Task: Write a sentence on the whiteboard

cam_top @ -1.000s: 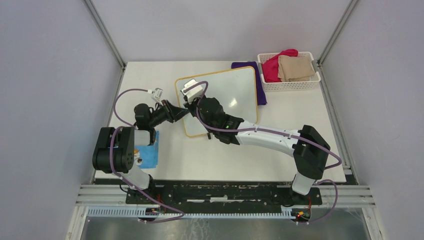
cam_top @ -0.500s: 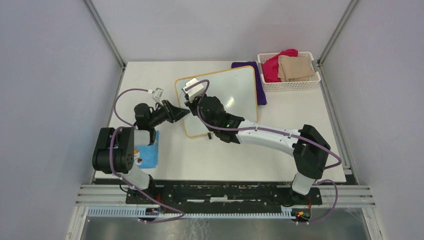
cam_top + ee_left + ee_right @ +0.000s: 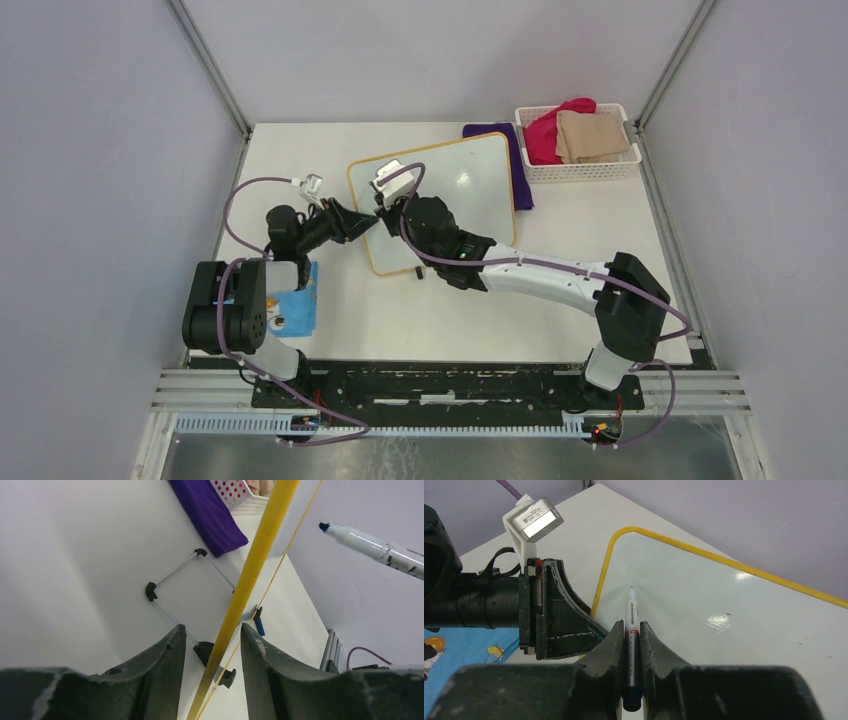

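Two right fingers [image 3: 606, 652] pinching slim white marker [image 3: 631, 612], left fingers [image 3: 157, 667] parted astride glossy yellow-rimmed whiteboard [image 3: 724, 600].

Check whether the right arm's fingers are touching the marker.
Touching. The right wrist view shows the marker pinched between both right fingers with no gap on either side, its tip aimed at the whiteboard.

Whiteboard [image 3: 470, 185] left part hidden under right arm [image 3: 540, 275]; marker [image 3: 370, 542] rear cut off.
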`<state>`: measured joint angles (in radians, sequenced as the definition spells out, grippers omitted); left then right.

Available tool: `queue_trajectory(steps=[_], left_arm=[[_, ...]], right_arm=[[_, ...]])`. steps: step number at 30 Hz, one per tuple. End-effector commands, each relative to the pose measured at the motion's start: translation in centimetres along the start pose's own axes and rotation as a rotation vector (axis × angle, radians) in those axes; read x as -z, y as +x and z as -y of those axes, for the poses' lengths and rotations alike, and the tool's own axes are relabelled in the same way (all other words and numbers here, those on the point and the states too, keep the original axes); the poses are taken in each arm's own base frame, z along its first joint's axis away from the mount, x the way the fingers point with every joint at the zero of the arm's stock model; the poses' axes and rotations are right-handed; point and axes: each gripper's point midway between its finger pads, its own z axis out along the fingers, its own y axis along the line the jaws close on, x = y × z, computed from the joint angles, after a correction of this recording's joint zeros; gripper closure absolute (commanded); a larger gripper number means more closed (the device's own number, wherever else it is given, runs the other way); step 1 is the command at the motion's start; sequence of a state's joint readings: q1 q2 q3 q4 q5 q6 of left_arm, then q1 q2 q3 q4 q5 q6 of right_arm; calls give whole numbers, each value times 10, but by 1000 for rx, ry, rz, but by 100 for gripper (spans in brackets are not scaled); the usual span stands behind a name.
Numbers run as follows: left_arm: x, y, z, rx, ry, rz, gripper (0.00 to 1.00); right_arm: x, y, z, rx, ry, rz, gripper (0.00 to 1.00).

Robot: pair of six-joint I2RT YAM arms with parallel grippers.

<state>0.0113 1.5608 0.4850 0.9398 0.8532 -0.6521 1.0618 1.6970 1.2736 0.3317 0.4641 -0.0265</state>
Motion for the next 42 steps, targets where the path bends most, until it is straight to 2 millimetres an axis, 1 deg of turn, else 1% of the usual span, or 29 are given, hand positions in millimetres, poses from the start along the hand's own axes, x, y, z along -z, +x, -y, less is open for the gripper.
queue_trajectory(steps=[1,4,7,9,13,16,23,26,30,37,40,42], left_arm=[[-1,-23,4,-86,0,58,51],[-1,-22,2,-81,-5,52,56],[-2,-20,-1,-77,-12,44,58],[-2,-19,-1,-75,-11,43,57],[-1,-25,4,-89,-5,57,51],[-1,-27,6,-95,2,64,52],[-3,-24,1,-78,7,66,67],[-3,-23,2,-74,22,72,69],[-2,-23,4,-76,26,76,68],[-3,-19,2,-62,21,58,57],[-4,-16,-1,-54,13,48,56],[-4,-14,-3,-49,12,41,57]], right_arm=[[10,-40,8,-60,3,103,100],[11,-41,9,-59,2,105,100],[13,-44,9,-64,-3,112,100],[15,-45,9,-66,-9,114,100],[21,-49,8,-82,-27,124,100],[28,-55,10,-88,-39,137,100],[38,-57,15,-89,-43,141,100],[39,-53,17,-81,-33,135,100],[38,-51,16,-75,-34,131,100],[35,-45,13,-74,-41,120,100],[34,-46,12,-74,-45,121,100],[33,-46,11,-75,-48,120,100]])
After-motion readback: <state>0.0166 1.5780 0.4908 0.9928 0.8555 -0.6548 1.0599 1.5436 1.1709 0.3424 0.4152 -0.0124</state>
